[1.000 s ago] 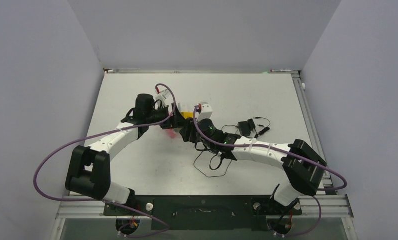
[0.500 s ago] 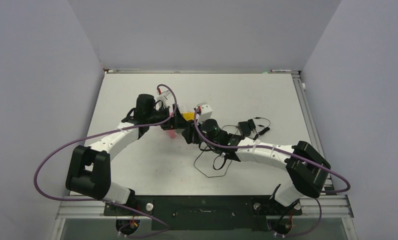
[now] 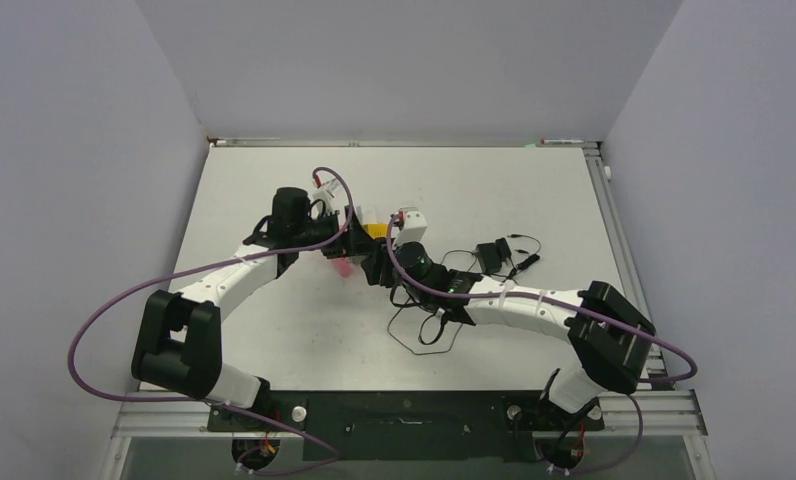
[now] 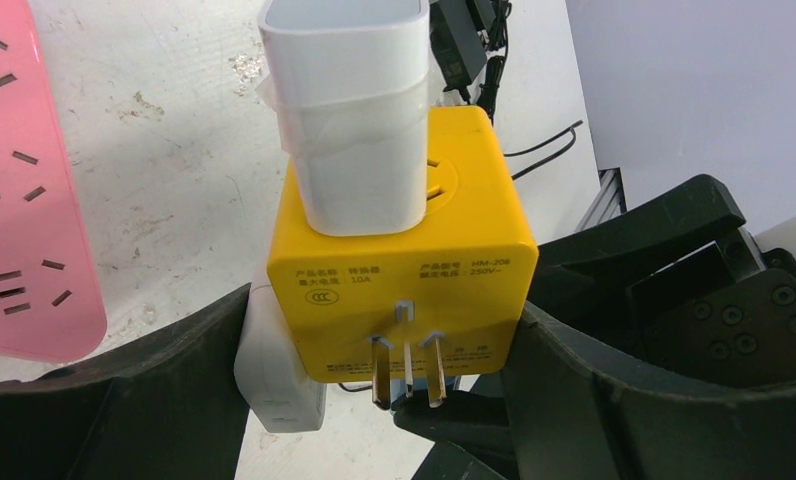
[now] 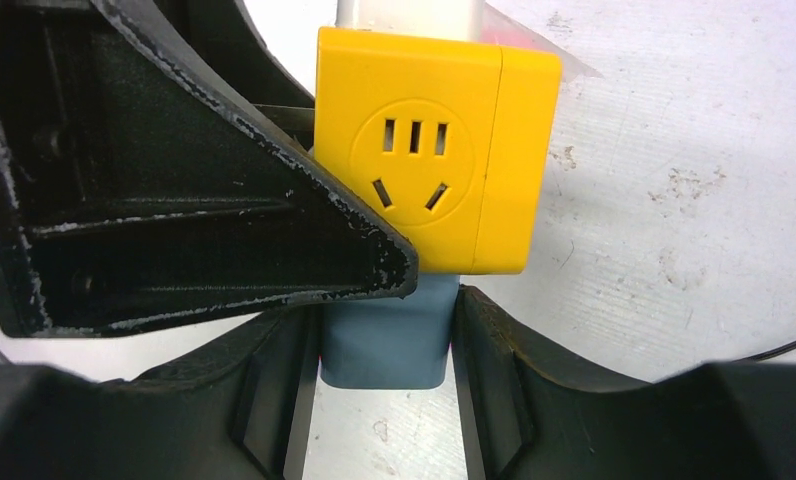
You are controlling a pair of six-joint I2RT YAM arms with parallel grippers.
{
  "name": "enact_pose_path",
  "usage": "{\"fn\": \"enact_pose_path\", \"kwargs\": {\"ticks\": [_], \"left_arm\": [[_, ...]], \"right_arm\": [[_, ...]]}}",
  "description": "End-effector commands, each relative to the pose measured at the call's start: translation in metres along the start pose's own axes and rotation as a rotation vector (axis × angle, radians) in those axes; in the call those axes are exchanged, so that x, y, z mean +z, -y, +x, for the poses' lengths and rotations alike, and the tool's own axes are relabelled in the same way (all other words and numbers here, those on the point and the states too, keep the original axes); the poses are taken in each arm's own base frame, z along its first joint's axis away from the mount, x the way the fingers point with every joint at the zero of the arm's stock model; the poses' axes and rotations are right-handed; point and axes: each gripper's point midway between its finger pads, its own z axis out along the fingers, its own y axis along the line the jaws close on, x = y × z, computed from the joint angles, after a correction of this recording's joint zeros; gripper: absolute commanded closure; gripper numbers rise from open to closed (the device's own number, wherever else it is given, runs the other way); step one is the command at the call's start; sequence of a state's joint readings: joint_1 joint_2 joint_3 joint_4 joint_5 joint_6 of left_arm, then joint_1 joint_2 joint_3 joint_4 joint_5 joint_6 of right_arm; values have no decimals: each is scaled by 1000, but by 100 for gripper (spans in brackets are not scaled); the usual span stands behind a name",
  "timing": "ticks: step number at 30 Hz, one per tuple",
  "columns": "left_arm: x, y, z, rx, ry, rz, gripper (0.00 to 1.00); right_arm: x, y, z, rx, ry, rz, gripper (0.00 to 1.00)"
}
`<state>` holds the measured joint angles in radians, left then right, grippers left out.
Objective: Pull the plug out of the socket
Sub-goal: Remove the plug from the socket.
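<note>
A yellow cube socket [image 3: 375,231] is held off the table between both grippers. My left gripper [image 3: 358,236] is shut on the cube; in the left wrist view [image 4: 384,345] its fingers [image 4: 574,400] flank the cube [image 4: 404,270], with a white plug [image 4: 274,385] pressed at the left side. A larger white plug [image 4: 349,110] sits in the cube's far face. My right gripper [image 3: 382,262] is shut on a blue-grey plug [image 5: 384,335] that is seated in the cube's underside [image 5: 424,160].
A pink power strip [image 4: 19,200] lies on the table under the left gripper, and shows in the top view [image 3: 345,266]. A black adapter [image 3: 492,254] with thin black cables [image 3: 429,330] lies right of the right wrist.
The right wrist shifted a little right and then back. Both grips and the cube's place look the same.
</note>
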<state>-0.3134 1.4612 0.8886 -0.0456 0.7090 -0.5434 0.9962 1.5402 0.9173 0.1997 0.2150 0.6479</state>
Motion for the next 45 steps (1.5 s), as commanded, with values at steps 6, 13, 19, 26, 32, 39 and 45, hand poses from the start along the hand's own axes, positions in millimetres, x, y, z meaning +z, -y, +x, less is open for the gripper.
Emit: {"fn": "enact_pose_path", "kwargs": {"ticks": [6, 13, 19, 26, 32, 39, 45], "left_arm": [[0, 11, -21, 55, 81, 27, 100], [0, 12, -20, 55, 74, 38, 100], [2, 13, -19, 54, 62, 47, 100], [2, 12, -19, 63, 54, 45, 100], [3, 11, -18, 65, 45, 45, 100], [5, 11, -16, 62, 32, 49, 100], [5, 11, -17, 65, 32, 50, 100]], "right_arm": [[9, -26, -27, 106, 95, 68, 95], [8, -32, -30, 87, 105, 52, 95], [3, -35, -39, 48, 121, -1, 95], [-2, -33, -45, 22, 119, -94, 95], [-10, -39, -49, -22, 126, -165, 95], [-16, -48, -50, -63, 123, -242, 95], [-20, -57, -50, -101, 118, -300, 95]]}}
